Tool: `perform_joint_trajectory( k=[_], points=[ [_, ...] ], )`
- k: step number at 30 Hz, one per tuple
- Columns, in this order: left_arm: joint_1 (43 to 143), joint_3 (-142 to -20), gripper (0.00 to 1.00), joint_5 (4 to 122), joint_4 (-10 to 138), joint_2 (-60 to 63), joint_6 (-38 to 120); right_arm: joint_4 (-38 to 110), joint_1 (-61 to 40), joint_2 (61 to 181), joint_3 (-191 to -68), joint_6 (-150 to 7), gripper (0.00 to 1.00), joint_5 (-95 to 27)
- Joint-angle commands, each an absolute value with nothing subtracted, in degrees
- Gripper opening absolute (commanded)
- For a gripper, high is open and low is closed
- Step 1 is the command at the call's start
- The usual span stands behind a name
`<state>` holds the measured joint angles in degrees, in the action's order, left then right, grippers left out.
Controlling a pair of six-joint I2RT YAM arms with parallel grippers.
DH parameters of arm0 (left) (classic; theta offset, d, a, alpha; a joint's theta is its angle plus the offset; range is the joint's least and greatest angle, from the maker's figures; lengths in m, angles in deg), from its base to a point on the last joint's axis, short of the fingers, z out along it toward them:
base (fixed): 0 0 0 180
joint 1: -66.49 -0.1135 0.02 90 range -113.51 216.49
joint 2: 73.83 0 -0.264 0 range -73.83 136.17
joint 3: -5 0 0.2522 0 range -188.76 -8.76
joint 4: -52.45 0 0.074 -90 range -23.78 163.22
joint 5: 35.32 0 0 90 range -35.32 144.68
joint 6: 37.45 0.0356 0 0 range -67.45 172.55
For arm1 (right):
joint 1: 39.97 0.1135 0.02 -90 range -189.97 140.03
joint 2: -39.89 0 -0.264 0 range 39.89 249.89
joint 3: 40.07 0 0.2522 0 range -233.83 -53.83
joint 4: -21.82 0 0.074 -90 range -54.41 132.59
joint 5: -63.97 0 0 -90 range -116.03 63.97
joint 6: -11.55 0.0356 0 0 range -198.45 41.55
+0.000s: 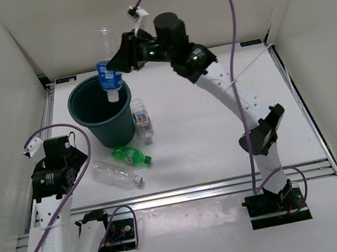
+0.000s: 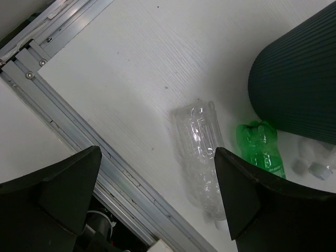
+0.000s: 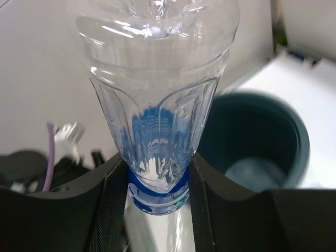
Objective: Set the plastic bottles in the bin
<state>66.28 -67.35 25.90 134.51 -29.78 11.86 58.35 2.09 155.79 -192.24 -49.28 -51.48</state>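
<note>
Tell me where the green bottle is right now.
Top view, left of centre: the green bottle lies on its side just nearer the arms than the bin, with the unlabelled clear bottle close on its near-left side.

One bottle [image 1: 108, 75] above the bin [image 1: 111, 128]

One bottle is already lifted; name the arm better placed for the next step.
Right, likely. The right gripper is shut on the labelled bottle, cap down over the bin, so it only needs to release. The left gripper is open and empty, held up to the left of the unlabelled clear bottle and green bottle.
</note>
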Motion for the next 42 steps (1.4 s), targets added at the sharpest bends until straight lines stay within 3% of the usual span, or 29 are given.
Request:
perform_joint_trajectory(
  k=[1, 5, 8, 9, 13, 17, 20, 22, 27, 34, 42],
  points=[
    [66.05, -68.35, 1.0, 28.13, 133.98, -29.71, 15.45, 49.31, 5.9, 161.87, -197.35, -56.73, 0.32, -34.58],
    [66.05, -69.58, 1.0, 29.18, 134.51, -29.71, 17.66, 42.01, 10.21, 166.36, -197.36, -61.57, 0.48, -26.66],
    [66.05, -70.81, 1.0, 29.19, 135.56, -29.71, 18.36, 42.0, 10.21, 168.39, -195.96, -62.8, 0.92, -24.98],
    [66.05, -70.81, 1.0, 29.19, 135.56, -29.71, 18.36, 42.7, 10.21, 168.39, -195.95, -63.5, 1.0, -24.45],
    [66.05, -71.86, 1.0, 29.71, 135.56, -31.11, 17.84, 47.97, 10.21, 162.87, -194.47, -66.14, 1.0, -19.65],
    [66.05, -72.57, 1.0, 30.24, 136.78, -32.25, 15.55, 49.11, 5.93, 146.18, -177.62, -60.3, 1.0, -8.73],
    [66.05, -70.65, 1.0, 30.24, 136.79, -34.36, 13.62, 53.33, -3.03, 140.45, -165.92, -53.24, 1.0, -17.29],
    [66.05, -68.36, 1.0, 30.24, 136.27, -36.29, 12.83, 56.06, -9.1, 140.44, -160.55, -50.07, 1.0, -29.68],
    [66.05, -64.76, 1.0, 31.47, 135.74, -37.44, 12.82, 60.44, -16.85, 150.35, -163.05, -48.65, 1.0, -57.64],
    [66.05, -64.75, 1.0, 32.61, 133.45, -33.59, 14.14, 65.73, -16.15, 170.39, -178.26, -48.22, 1.0, -63.73],
    [66.05, -65.45, 1.0, 33.14, 133.45, -27.69, 13.53, 60.9, -14.58, 179.1, -177.24, -45.93, 1.0, -70.33]
  ],
)
